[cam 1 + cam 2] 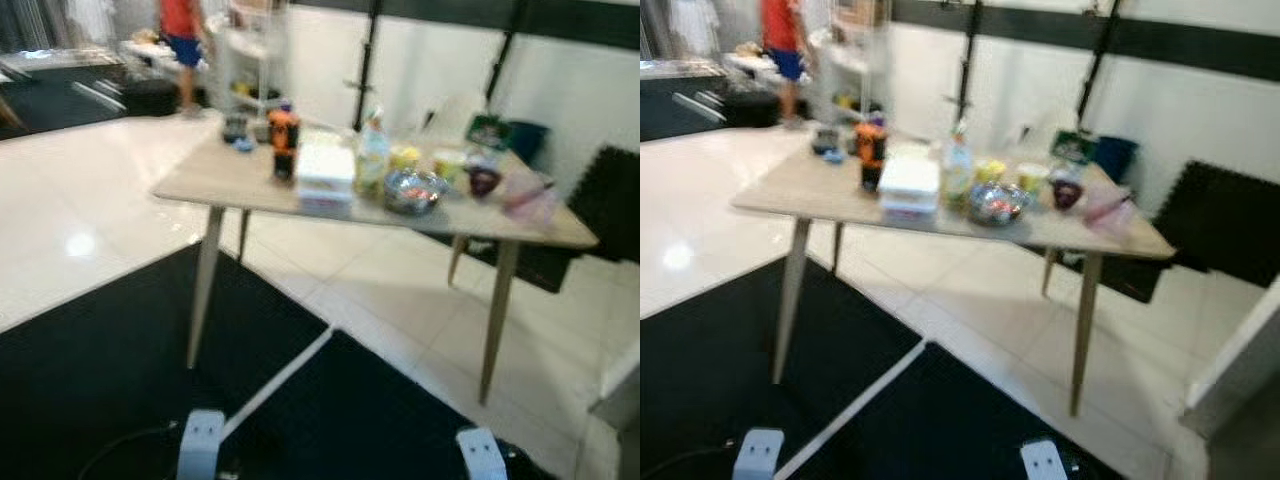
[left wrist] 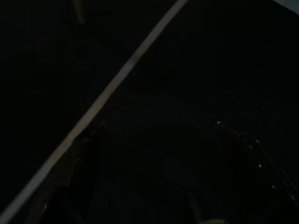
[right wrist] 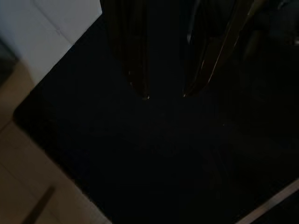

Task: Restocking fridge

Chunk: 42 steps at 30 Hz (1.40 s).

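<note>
Black mats [image 1: 100,390] cover the near floor, with a pale seam between them, and both arms hang idle above them: the left gripper [image 2: 159,128] has its fingers spread wide, while the right gripper [image 3: 166,95] keeps only a narrow gap between its tips, and both are empty. Farther away stands a wooden table [image 1: 220,180] on thin slanted legs, and the groceries are grouped on its middle and right part. The orange-and-black object [image 1: 284,145] looks rigid and probably smooth, so I would take it around the body, low, because it can tip. The white box [image 1: 326,172] just right of it seems light and stiff; its long sides are best for holding. The bowl [image 1: 413,190] is probably slippery at the rim. The near table edge is free, and the left part of the top gives room to reach in. A person [image 1: 182,45] stands far behind, well apart.
</note>
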### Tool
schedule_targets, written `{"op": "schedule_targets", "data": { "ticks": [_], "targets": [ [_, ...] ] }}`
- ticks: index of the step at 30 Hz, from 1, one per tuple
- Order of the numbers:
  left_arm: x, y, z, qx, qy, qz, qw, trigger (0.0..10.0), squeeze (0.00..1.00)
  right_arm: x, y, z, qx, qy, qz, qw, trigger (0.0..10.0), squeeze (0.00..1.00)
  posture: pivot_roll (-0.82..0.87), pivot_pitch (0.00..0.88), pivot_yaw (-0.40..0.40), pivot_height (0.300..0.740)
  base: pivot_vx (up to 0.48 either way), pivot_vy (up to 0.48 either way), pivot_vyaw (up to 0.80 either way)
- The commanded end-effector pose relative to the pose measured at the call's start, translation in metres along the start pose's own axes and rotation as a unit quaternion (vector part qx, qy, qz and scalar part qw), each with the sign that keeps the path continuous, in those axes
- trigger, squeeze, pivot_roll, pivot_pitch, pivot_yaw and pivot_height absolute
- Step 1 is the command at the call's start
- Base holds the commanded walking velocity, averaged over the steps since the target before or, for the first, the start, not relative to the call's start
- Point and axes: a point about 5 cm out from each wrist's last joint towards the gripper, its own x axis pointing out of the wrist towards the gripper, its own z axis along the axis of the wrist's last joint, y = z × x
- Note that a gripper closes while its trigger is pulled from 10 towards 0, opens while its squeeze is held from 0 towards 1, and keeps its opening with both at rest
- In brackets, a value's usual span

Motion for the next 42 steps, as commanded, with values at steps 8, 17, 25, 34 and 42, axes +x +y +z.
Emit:
{"op": "schedule_targets", "data": {
  "ticks": [8,17,25,34,42],
  "targets": [
    [-0.0012,-0.0002,-0.0032,0.005,0.006,-0.004,1.000,10.0,0.00,-0.0016,-0.0043,-0.0036,0.008,0.006,-0.010,1.000,10.0,0.00,-0.05,0.092,-0.023,0.740,0.328,0.000,-0.80],
    [-0.0016,0.0000,-0.0042,0.010,0.009,-0.007,1.000,10.0,0.00,-0.0021,-0.0018,-0.0052,0.014,0.002,-0.009,1.000,10.0,0.00,-0.05,0.093,-0.007,0.740,0.323,0.000,-0.18],
    [-0.0005,0.0003,-0.0009,0.014,0.008,-0.011,1.000,10.0,0.00,-0.0024,-0.0004,-0.0067,0.020,0.003,-0.010,1.000,10.0,0.00,-0.04,0.085,0.003,0.740,0.316,0.000,0.00],
    [0.0000,0.0024,0.0006,0.015,0.007,-0.009,1.000,10.0,0.00,-0.0018,-0.0005,-0.0050,0.019,0.002,-0.008,1.000,10.0,0.00,-0.04,0.075,-0.001,0.740,0.312,0.000,0.00],
    [-0.0001,0.0038,0.0009,0.016,0.007,-0.008,1.000,10.0,0.00,-0.0014,0.0012,-0.0048,0.019,0.002,-0.007,1.000,10.0,0.00,-0.03,0.074,0.001,0.740,0.311,0.000,0.00]
  ]
}}
